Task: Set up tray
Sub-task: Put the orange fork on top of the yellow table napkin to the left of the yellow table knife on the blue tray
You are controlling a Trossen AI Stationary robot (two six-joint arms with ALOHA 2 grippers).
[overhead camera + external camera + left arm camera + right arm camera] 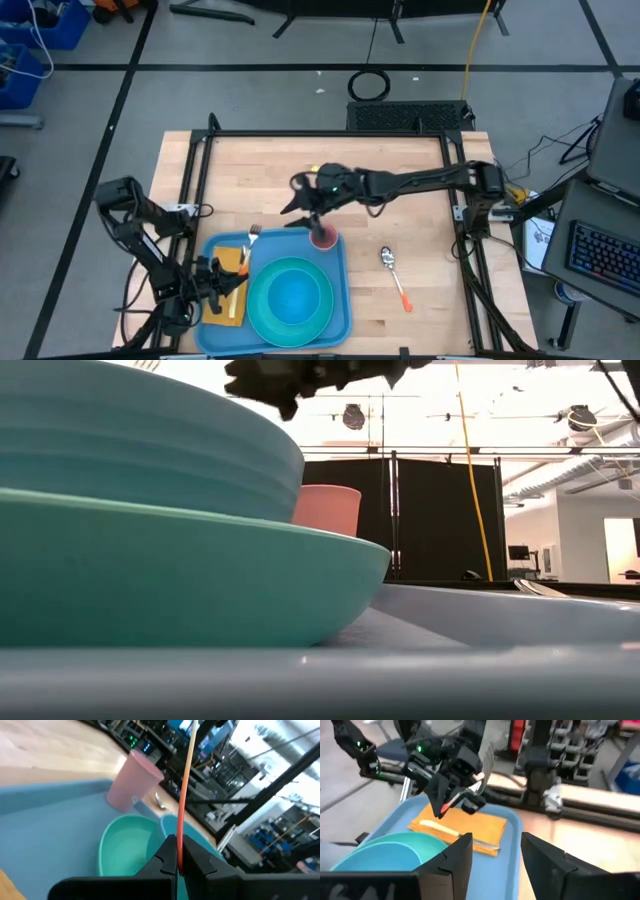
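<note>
The light-blue tray [338,300] lies at the table's near edge. On it are a teal plate [262,300] with a blue bowl [296,296], a pink cup [322,238] at its far right corner, and an orange napkin [226,262] with a knife [455,834]. My left gripper [226,282] is over the napkin, shut on a fork [252,240] with an orange handle. My right gripper [300,206] hovers open just beyond the cup, with nothing between its fingers [462,854]. My left gripper pinches the fork's thin orange handle [179,845] between its two fingers [197,862]. It comes in about level from the table's left side. The fork stands out beyond the fingers with its tines [487,756] raised, tilted above the napkin [485,827].
A spoon [388,260] with an orange handle lies on the bare wood right of the tray. The wooden table stretches free on the far side. A dark frame [330,134] runs along the table's far edge and both sides.
</note>
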